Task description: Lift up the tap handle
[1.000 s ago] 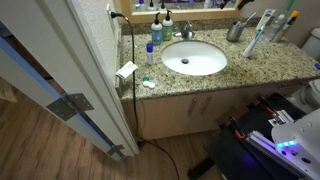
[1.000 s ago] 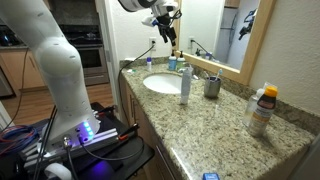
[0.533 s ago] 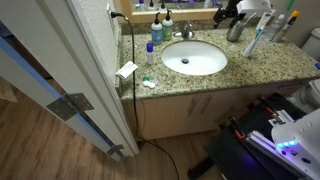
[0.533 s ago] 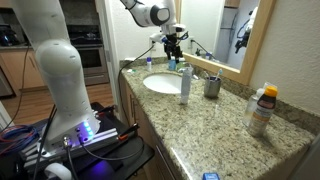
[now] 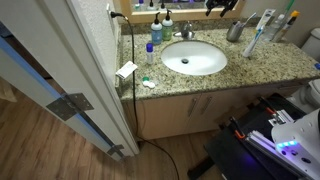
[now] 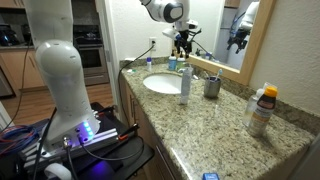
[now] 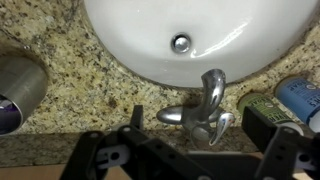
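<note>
**Chrome tap between spread claw fingers**

Wrist view: claw (image 7: 193,128) fingers are apart and grip nothing. The tap handle (image 7: 184,114) lies between them, but lower down, so they don't touch it. The claw's body is cut off by the bottom edge. In an exterior view the claw (image 5: 222,6) is cropped at the top edge. In an exterior view the claw (image 6: 183,37) hangs over the tap, handle too small to make out.

Speckled granite counter (image 7: 70,100). One white oval basin (image 7: 130,40) ahead of the claw, one metal cup (image 7: 18,90) off to one side, two soap bottles, one green and one blue, on the opposite side, partly cut off. Bathroom with wood-framed mirror (image 6: 262,40) and wood floor (image 5: 60,150).
</note>
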{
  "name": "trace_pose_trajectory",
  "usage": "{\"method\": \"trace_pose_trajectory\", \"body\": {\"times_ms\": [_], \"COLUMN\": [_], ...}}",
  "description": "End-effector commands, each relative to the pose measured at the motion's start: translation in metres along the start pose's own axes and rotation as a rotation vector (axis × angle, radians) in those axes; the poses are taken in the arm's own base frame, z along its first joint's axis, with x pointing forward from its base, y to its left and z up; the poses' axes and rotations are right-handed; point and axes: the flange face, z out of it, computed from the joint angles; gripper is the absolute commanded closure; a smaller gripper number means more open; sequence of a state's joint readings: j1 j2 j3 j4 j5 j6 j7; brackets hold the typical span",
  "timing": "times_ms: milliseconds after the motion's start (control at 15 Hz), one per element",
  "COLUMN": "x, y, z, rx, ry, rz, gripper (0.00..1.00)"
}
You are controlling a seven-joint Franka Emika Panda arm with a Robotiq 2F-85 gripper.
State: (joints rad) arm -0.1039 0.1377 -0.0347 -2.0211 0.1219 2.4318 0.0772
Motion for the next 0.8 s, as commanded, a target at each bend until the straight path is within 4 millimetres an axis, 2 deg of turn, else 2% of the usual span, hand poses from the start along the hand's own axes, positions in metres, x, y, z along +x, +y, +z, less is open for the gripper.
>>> {"method": "trace_pose_trajectory", "body": {"times_ms": [0, 200, 467, 533, 733], "x": [0.009, 0.028, 0.058, 0.04, 0.053], "y": [-0.019, -0.045, -0.057, -0.055, -0.055], "z": [0.036, 0.055, 0.079, 0.066, 0.08], "rx": [-0.055, -0.028, -0.038, -0.025, -0.03], "ry": [-0.007, 0.01, 0.025, 0.021, 0.026], "rz": [-0.011, 0.031, 0.096, 0.067, 0.089], "gripper": [0.0, 0.0, 0.0, 0.0, 0.0]}}
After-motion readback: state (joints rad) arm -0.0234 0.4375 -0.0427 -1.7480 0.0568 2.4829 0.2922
